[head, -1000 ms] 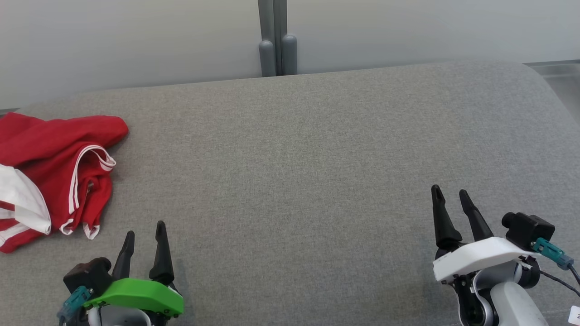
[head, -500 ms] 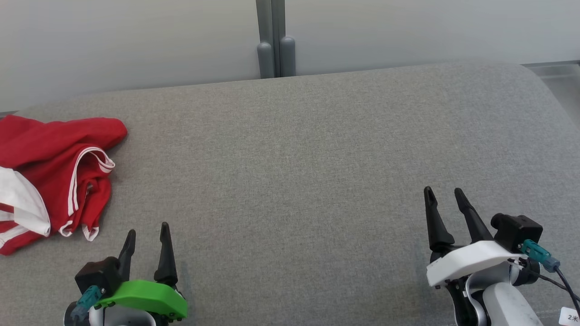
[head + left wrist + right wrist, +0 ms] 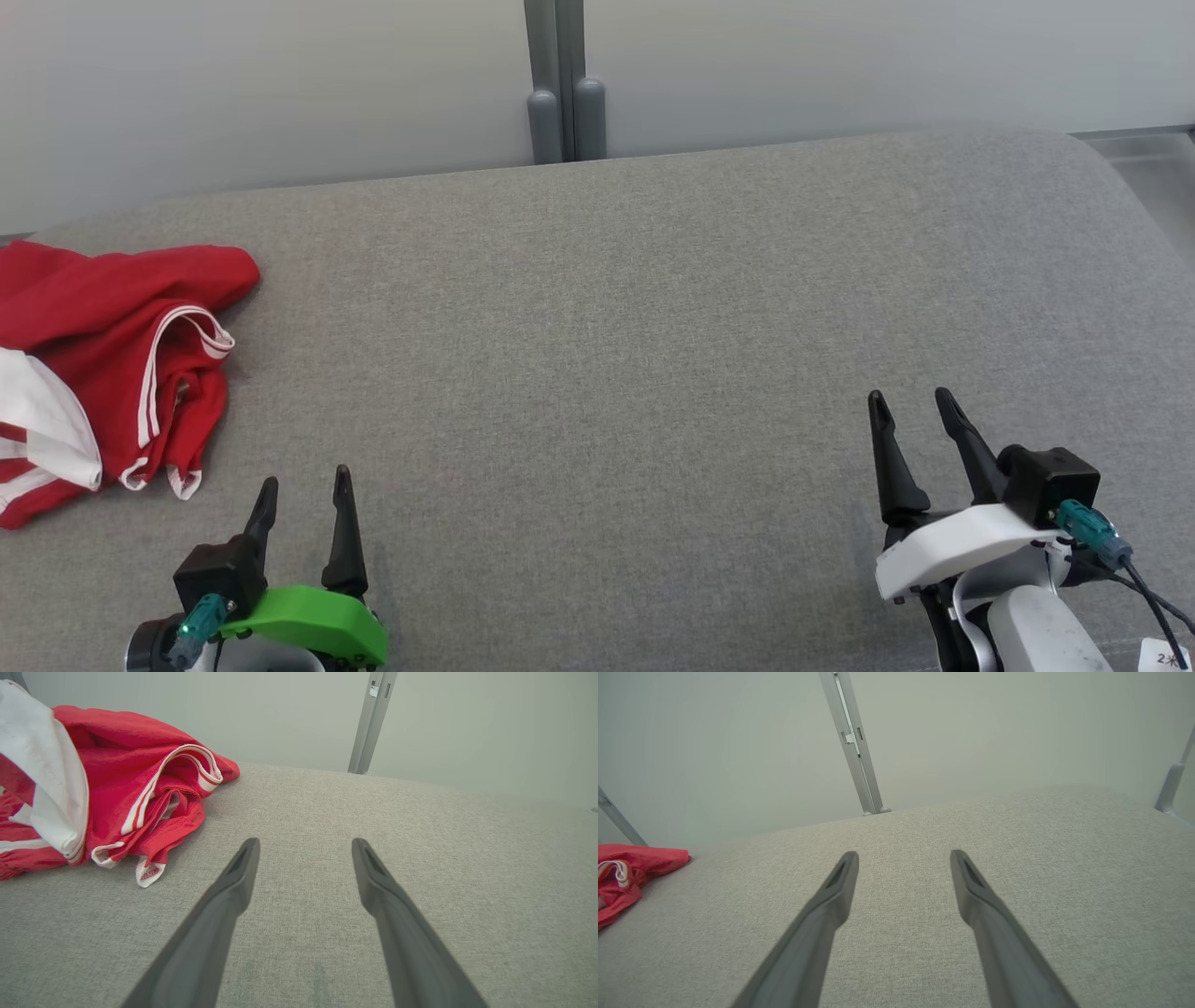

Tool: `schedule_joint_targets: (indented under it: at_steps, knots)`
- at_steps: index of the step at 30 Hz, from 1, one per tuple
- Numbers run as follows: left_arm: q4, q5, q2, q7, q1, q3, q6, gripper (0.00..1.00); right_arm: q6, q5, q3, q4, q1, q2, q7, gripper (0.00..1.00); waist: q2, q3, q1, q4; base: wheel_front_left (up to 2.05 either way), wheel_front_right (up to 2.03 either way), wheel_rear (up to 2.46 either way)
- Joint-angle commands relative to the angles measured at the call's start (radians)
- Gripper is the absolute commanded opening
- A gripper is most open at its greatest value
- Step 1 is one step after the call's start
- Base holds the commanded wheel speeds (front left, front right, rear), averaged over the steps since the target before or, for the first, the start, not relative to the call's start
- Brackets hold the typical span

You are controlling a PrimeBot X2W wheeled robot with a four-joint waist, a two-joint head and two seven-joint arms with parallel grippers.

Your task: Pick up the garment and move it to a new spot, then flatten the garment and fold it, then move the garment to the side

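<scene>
Red garment (image 3: 112, 355): crumpled in a heap at the far left of the grey cushion (image 3: 597, 327), partly cut off in your head view. Left pincer (image 3: 306, 478): spread and empty, near the garment's white-trimmed hem but not touching it. Right pincer (image 3: 909, 396): likewise spread, well apart. Risk: if you pinch only one loose layer, the bunched rest may drag, twist, or slip free.

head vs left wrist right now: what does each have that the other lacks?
Head view: the right gripper, open over the grey cushion. Left wrist view: a small white clip high on the grey post. Both: the left gripper, open and empty, the crumpled red garment off to its left, the cushion and post.
</scene>
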Motion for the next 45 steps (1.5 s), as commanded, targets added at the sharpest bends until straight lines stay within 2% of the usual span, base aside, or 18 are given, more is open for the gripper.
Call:
schedule_joint_targets:
  at_steps: [1,11,24,28,33,45]
  knots:
    - [-0.001,0.021,0.008,-0.007,0.007,0.002,0.006,1.0,0.0,-0.022,-0.003,0.001,-0.002,-0.001,-0.009,1.0,-0.0001,0.0,-0.0001,-0.001,0.0,0.0,0.0]
    - [0.005,0.084,0.008,-0.026,0.013,0.008,0.018,1.0,0.0,-0.097,-0.014,0.009,0.007,-0.001,-0.027,1.0,-0.0001,0.003,-0.0001,-0.004,0.0,0.0,0.0]
    - [0.005,0.076,0.008,-0.022,0.019,0.017,0.022,1.0,0.0,-0.096,-0.017,0.014,0.012,0.002,-0.026,1.0,-0.0001,0.002,-0.0001,0.008,0.0,0.0,0.0]
    - [0.002,0.063,0.008,-0.022,0.011,0.019,0.027,1.0,0.0,-0.09,-0.003,0.009,0.001,0.002,-0.026,1.0,-0.0001,0.012,-0.0001,0.032,0.0,0.0,0.0]
    - [0.006,0.037,0.008,-0.022,0.003,0.022,0.036,1.0,0.0,-0.086,0.01,0.002,-0.002,-0.002,-0.026,1.0,-0.0001,0.027,-0.0001,0.103,0.0,0.0,0.0]
    - [0.026,0.006,0.007,-0.022,0.033,0.053,0.047,1.0,0.0,-0.055,0.069,0.031,-0.035,-0.005,-0.026,1.0,-0.0001,0.056,-0.0001,0.36,0.0,0.0,0.0]
